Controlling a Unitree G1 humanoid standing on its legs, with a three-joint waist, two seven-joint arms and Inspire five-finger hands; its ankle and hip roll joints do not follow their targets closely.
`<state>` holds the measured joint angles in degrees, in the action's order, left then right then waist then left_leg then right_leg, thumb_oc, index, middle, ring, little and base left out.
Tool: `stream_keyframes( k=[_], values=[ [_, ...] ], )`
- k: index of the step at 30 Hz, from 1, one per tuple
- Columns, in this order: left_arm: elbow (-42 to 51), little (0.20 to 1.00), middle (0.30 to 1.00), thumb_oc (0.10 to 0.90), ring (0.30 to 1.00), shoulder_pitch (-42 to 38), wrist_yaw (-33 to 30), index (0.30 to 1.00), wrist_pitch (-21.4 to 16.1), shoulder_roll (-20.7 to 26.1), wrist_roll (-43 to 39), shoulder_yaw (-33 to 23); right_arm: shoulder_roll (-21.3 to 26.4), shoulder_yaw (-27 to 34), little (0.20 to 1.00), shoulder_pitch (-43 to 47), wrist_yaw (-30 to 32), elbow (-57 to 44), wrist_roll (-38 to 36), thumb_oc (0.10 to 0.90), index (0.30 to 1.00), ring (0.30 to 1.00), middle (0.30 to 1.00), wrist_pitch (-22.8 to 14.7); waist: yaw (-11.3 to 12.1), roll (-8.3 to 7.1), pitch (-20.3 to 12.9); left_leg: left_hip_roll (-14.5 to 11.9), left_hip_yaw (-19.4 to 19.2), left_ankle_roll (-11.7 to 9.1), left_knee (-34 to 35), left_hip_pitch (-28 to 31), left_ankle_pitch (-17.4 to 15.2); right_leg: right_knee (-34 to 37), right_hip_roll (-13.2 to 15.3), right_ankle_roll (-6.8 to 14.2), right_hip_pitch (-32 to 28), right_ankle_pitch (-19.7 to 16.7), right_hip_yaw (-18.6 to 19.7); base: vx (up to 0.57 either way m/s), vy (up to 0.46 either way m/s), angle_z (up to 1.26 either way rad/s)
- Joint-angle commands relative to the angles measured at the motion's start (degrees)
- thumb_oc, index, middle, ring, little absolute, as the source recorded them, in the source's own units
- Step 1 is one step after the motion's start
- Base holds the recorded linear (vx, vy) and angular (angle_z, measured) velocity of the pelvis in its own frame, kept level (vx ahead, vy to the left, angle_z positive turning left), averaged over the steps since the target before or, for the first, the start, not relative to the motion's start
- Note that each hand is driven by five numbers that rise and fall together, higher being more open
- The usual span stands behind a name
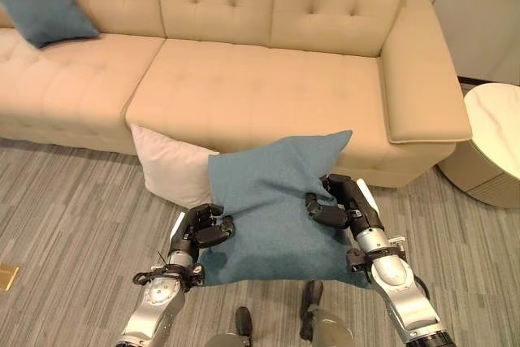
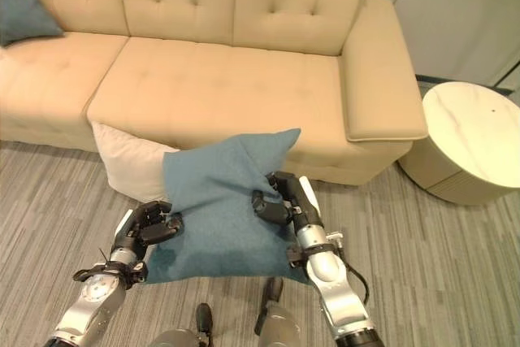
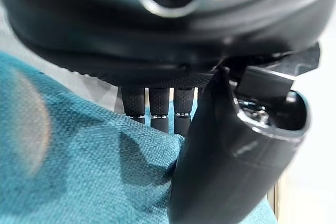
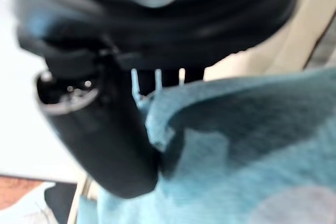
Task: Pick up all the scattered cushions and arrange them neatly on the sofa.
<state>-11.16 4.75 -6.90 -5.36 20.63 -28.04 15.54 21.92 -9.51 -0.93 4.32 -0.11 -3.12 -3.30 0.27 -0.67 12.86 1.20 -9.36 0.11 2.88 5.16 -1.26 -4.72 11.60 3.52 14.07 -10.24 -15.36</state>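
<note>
A teal cushion [image 1: 272, 201] hangs in the air before the beige sofa [image 1: 244, 87], held on both sides. My left hand [image 1: 203, 229] is shut on its left edge, the thumb [image 3: 220, 171] pressed on the fabric [image 3: 89, 177]. My right hand [image 1: 337, 205] is shut on its right edge, pinching a fold of the cloth [image 4: 231, 145]. A cream cushion [image 1: 171, 166] leans on the floor against the sofa front, partly behind the teal one. A second teal cushion [image 1: 45, 2] rests upright on the sofa's far left seat.
A round white side table [image 2: 471, 140] stands on the floor right of the sofa's arm [image 2: 382, 79]. The wide right seat [image 1: 252, 91] of the sofa lies directly beyond the held cushion. Grey striped carpet [image 1: 65, 217] covers the floor.
</note>
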Motion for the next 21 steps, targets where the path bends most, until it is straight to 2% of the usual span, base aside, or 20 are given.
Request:
stream_keyframes(
  k=[1,2,3,4,5,6,8,9,11,12,13,14,17,18,20,21],
  values=[
    [10.12,0.3,0.3,0.4,0.3,-6.36,2.12,0.3,-8.07,-1.82,-1.12,-1.08,0.07,0.81,0.3,4.66,0.91,-4.48,-2.34,0.4,0.3,0.3,0.3,-8.43,0.56,1.29,-7.77,-1.53,5.29,-1.56,-10.62,-2.32,-10.03,-0.63,-2.84,3.35,-5.31,9.6,-0.88,0.34,-0.173,0.04],
    [10.12,0.3,0.3,0.4,0.3,-6.37,2.11,0.3,-8.07,-1.83,-1.11,-1.06,0.08,0.83,0.3,4.65,0.91,-4.48,-2.35,0.4,0.3,0.3,0.3,-8.43,0.41,1.39,-7.8,-1.67,5.48,-1.64,-11.26,-2.69,-10.36,-0.54,-2.93,3.29,-5.37,9.59,-1.1,0.2,-0.197,0.14],
    [10.51,0.3,0.3,0.4,0.3,-7.58,1.73,0.3,-8.03,-1.87,-1.06,-0.63,0.46,1.33,0.3,4.53,1.51,-4.6,-3.39,0.4,0.3,0.3,0.3,-8.64,0.35,1.0,-6.98,-3.89,4.54,-3.7,-21.69,-7.28,-6.67,0.6,-3.44,1.82,-8.01,10.6,-2.24,0.12,-0.149,0.29],
    [10.5,0.3,0.3,0.4,0.3,-7.63,1.73,0.3,-8.02,-1.85,-1.07,-0.62,0.45,1.36,0.3,4.56,1.51,-4.6,-3.4,0.4,0.3,0.3,0.3,-8.63,0.14,1.13,-7.13,-4.06,4.84,-3.78,-22.53,-8.0,-6.97,0.68,-3.57,1.74,-7.85,10.54,-2.51,0.22,-0.254,0.44],
    [10.79,0.3,0.3,0.4,0.3,-8.4,1.31,0.3,-8.36,-2.08,-1.11,-0.7,0.96,1.28,0.3,4.8,1.97,-4.76,-3.8,0.4,0.3,0.3,0.3,-8.64,0.77,0.91,-6.0,-5.18,4.52,-4.15,-31.46,-12.22,-5.29,1.92,-4.61,0.21,-10.28,12.09,-2.93,0.15,-0.151,0.25],
    [10.96,0.3,0.3,0.4,0.3,-8.53,1.24,0.3,-8.46,-2.08,-1.1,-0.85,1.11,1.22,0.3,4.79,2.02,-4.56,-3.87,0.4,0.3,0.3,0.3,-8.6,0.89,0.43,-5.94,-5.26,4.08,-3.93,-32.83,-13.63,-4.63,2.4,-4.6,-0.17,-10.92,12.69,-3.02,0.22,-0.172,0.12],
    [11.21,0.3,0.3,0.4,0.3,-8.61,1.08,0.3,-8.55,-2.12,-1.33,-0.84,1.24,1.1,0.3,4.7,2.05,-4.4,-3.85,0.4,0.3,0.3,0.3,-8.44,1.21,0.49,-5.65,-5.83,3.9,-3.69,-33.78,-14.83,-5.45,2.41,-5.2,-0.56,-11.76,13.65,-2.9,0.18,-0.052,-0.07],
    [11.21,0.3,0.3,0.4,0.3,-8.62,1.06,0.3,-8.52,-2.23,-1.6,-1.03,1.35,1.13,0.3,4.31,1.96,-4.42,-3.95,0.4,0.3,0.3,0.3,-8.18,1.79,-0.15,-5.54,-5.1,3.65,-3.02,-30.89,-17.18,-6.86,2.69,-5.1,-0.41,-13.07,14.85,-2.81,0.16,-0.016,-0.01],
    [11.11,0.3,0.3,0.4,0.3,-8.6,1.14,0.3,-8.42,-2.09,-1.57,-0.79,1.35,1.3,0.3,4.22,2.01,-4.35,-4.13,0.4,0.3,0.3,0.3,-8.13,2.08,-0.54,-5.66,-4.91,3.34,-2.7,-28.15,-18.11,-7.47,2.98,-5.1,-0.15,-13.82,15.52,-2.96,0.25,0.01,0.19],
    [10.65,0.3,0.3,0.4,0.3,-8.45,1.29,0.3,-8.09,-2.11,-1.24,-0.27,1.28,1.38,0.3,4.04,2.42,-3.88,-4.06,0.4,0.3,0.3,0.3,-8.09,2.36,-0.37,-6.08,-5.22,2.07,-2.79,-19.8,-18.75,-4.22,3.2,-5.62,0.02,-15.26,16.68,-3.62,0.25,0.035,0.17],
    [10.65,0.3,0.3,0.4,0.3,-8.45,1.29,0.3,-8.09,-2.1,-1.24,-0.27,1.28,1.38,0.3,4.04,2.42,-3.88,-4.06,0.4,0.3,0.3,0.3,-8.09,2.36,-0.39,-6.07,-5.2,2.06,-2.79,-19.75,-18.7,-4.2,3.2,-5.6,0.02,-15.27,16.68,-3.61,0.38,0.093,0.19],
    [10.38,0.3,0.3,0.4,0.3,-8.64,1.08,0.3,-7.85,-2.27,-0.95,-0.12,1.03,1.45,0.3,4.02,3.07,-3.35,-3.76,0.4,0.3,0.3,0.3,-8.09,3.03,0.3,-6.41,-4.97,1.86,-3.52,-11.62,-19.67,0.82,3.48,-6.97,0.29,-17.1,17.91,-3.6,0.21,0.058,0.3],
    [10.36,0.3,0.3,0.4,0.3,-8.56,0.81,0.3,-7.75,-2.24,-0.78,-0.08,0.67,1.46,0.3,4.38,3.52,-2.72,-3.47,0.4,0.3,0.3,0.3,-8.12,4.22,0.17,-6.1,-3.89,3.55,-3.97,-8.55,-21.41,2.61,3.01,-7.38,0.34,-18.82,19.1,-3.05,0.31,0.101,0.13],
    [10.44,0.3,0.3,0.4,0.3,-8.13,1.3,0.3,-7.67,-2.1,-1.12,0.07,0.38,1.49,0.3,4.34,3.2,-2.98,-3.65,0.4,0.3,0.3,0.3,-8.1,4.47,0.57,-6.77,-3.77,4.4,-3.62,-6.33,-20.54,3.18,2.48,-7.74,0.72,-19.05,19.38,-2.71,0.32,0.168,-0.17],
    [10.86,0.3,0.3,0.4,0.3,-7.12,1.42,0.3,-7.23,-1.68,-1.38,-0.14,-0.78,0.89,0.3,4.19,2.48,-3.07,-3.12,0.4,0.3,0.3,0.3,-8.12,5.09,0.15,-7.79,-2.12,5.56,-2.14,-8.04,-18.58,2.15,-0.79,-5.77,2.07,-19.8,19.82,-2.09,0.37,0.217,-0.35],
    [10.87,0.3,0.3,0.4,0.3,-7.13,1.42,0.3,-7.23,-1.68,-1.39,-0.14,-0.77,0.9,0.3,4.2,2.48,-3.07,-3.11,0.4,0.3,0.3,0.3,-8.12,5.1,0.21,-7.9,-2.17,5.57,-2.11,-7.97,-18.73,2.3,-0.75,-5.83,2.06,-19.63,19.68,-2.09,0.21,0.171,-0.3]
  ],
)
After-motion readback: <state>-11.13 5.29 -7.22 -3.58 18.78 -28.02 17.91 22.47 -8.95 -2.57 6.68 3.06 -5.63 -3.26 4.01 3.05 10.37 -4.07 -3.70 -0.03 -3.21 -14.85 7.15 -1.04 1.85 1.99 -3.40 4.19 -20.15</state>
